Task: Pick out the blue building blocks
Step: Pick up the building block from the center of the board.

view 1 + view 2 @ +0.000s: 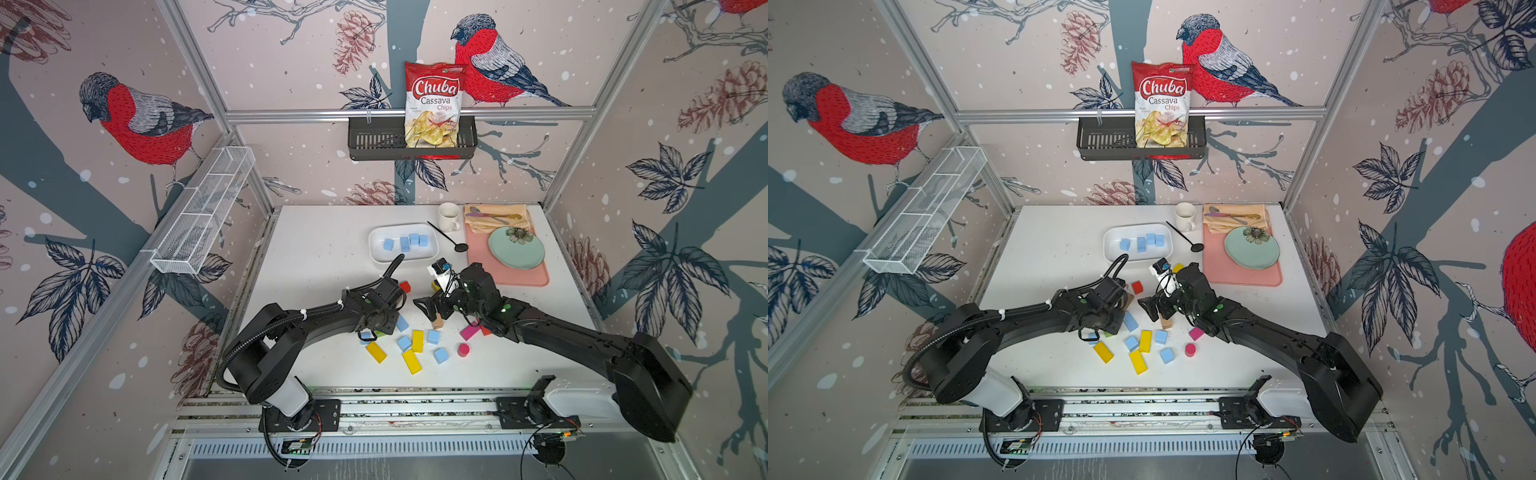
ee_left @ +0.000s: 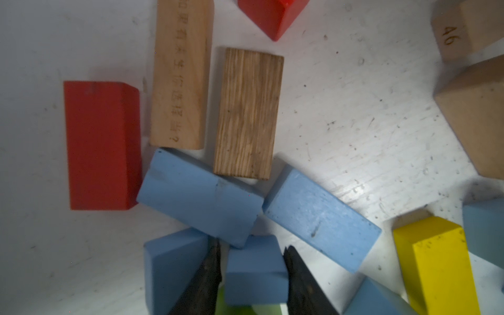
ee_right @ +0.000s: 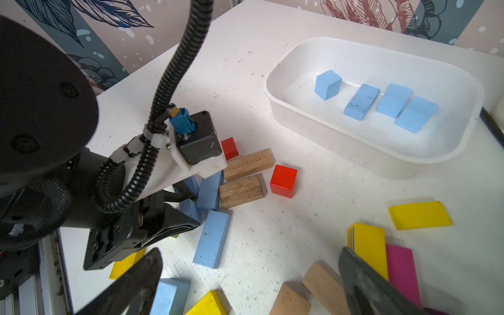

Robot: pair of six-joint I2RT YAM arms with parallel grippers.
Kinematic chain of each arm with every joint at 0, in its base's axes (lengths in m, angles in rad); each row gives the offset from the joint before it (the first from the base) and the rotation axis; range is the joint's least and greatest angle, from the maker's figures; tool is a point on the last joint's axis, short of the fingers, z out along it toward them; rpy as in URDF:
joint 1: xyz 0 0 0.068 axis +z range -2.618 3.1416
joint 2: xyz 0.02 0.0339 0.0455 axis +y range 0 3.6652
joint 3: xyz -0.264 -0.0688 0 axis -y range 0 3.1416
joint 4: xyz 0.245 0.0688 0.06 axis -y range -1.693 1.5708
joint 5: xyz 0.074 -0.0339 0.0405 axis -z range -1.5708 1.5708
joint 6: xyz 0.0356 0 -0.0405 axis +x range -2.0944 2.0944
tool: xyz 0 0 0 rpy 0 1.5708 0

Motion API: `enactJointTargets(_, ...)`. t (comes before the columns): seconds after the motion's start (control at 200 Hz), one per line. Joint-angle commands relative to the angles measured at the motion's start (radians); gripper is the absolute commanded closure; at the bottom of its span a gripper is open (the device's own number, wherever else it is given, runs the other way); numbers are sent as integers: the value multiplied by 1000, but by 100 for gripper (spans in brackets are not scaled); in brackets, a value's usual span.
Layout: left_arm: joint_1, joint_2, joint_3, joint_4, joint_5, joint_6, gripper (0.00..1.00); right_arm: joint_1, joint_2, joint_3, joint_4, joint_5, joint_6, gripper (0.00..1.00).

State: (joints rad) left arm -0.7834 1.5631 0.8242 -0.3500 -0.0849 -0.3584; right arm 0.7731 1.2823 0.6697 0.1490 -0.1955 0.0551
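Note:
Several light blue building blocks [image 1: 405, 242] lie in the white tray [image 1: 376, 249] at the back; the right wrist view shows the tray [image 3: 381, 161] too. More blue blocks [image 1: 433, 336] are scattered among other colours at the table's front. My left gripper [image 2: 252, 245] points down into this pile, its fingers [image 2: 207, 272] closing around a small blue cube [image 2: 255, 270] that sits over a green block. Two blue bars [image 2: 319, 218] lie just beyond it. My right gripper [image 3: 251, 252] hovers open over bare table beside the pile, holding nothing.
Yellow bars [image 1: 411, 360], a red cube [image 1: 405, 286], pink blocks [image 1: 469, 331], a red cylinder [image 1: 463, 350] and tan wooden blocks [image 2: 246, 114] crowd the pile. A mug [image 1: 449, 217], black spoon [image 1: 451, 241], and pink mat [image 1: 528, 278] with a green plate [image 1: 515, 251] stand back right.

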Motion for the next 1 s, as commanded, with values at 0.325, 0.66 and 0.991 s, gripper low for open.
enactJointTargets(0.325,-1,-47,17,-9,-90,-27,79,4,15,0,34,14,-2,0)
enactJointTargets(0.66,12,-74,135,20,-235,-10,83,6,1,-2,33,28,-3,0)
enactJointTargets(0.991,125,-13,283,164,-210,28,83,7,-24,-7,23,56,-6,1)
